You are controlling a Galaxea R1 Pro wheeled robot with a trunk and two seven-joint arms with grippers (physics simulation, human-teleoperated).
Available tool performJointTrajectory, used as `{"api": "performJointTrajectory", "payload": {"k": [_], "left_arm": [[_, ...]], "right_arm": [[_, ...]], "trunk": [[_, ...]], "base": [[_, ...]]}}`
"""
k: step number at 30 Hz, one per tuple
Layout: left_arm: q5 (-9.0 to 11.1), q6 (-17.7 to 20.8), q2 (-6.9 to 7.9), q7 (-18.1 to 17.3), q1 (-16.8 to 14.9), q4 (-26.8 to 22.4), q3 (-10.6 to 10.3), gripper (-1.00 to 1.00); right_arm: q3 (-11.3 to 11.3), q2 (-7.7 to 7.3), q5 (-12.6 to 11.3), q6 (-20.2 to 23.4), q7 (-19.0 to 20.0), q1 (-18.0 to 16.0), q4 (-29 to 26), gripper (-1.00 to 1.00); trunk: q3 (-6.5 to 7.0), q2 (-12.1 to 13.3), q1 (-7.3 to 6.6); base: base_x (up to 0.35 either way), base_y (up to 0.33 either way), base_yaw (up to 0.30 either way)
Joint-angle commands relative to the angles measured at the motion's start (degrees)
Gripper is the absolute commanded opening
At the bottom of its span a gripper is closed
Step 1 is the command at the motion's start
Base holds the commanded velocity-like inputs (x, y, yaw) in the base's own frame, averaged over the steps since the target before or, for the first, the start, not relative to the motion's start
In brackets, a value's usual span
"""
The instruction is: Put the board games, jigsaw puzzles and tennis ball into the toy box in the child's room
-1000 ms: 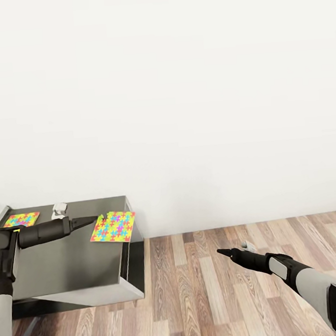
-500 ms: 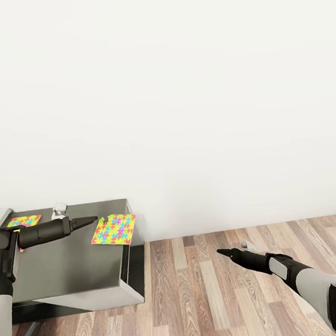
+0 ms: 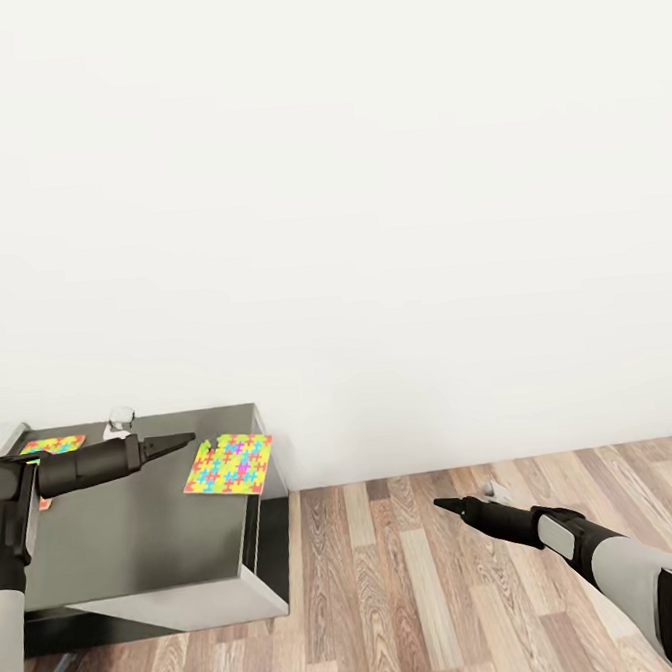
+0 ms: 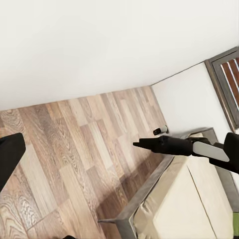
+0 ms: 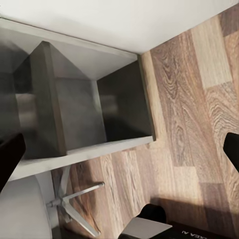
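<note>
A plain white wall (image 3: 365,174) is met by a wood-plank floor (image 3: 424,590) in brown and grey tones. A dark grey side unit (image 3: 139,535) is set against the wall, its open side compartment (image 5: 119,104) seen empty. A slatted window (image 4: 226,69) is glimpsed in the left wrist view.

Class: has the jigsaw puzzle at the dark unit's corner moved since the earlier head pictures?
No. The jigsaw puzzle keeps its place at the dark unit's corner; the camera shifted.
</note>
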Motion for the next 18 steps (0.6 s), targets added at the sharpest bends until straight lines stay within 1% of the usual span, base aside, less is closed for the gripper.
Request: {"api": "performJointTrajectory", "payload": {"k": [1, 18], "left_arm": [[-0.6, 0.6, -0.01, -0.5, -0.1, 0.0, 0.1, 1.00], [-0.6, 0.6, -0.06, -0.5, -0.1, 0.0, 0.1, 1.00]], "right_arm": [[0.3, -0.02, -0.6, 0.5, 0.1, 0.0, 0.0, 1.00], [0.3, -0.05, -0.6, 0.5, 0.1, 0.0, 0.0, 1.00]], "trunk": [[0.00, -0.1, 0.04], [1.61, -0.1, 0.04]], "base": [[0.000, 0.000, 0.000], [0.000, 0.000, 0.000]]}}
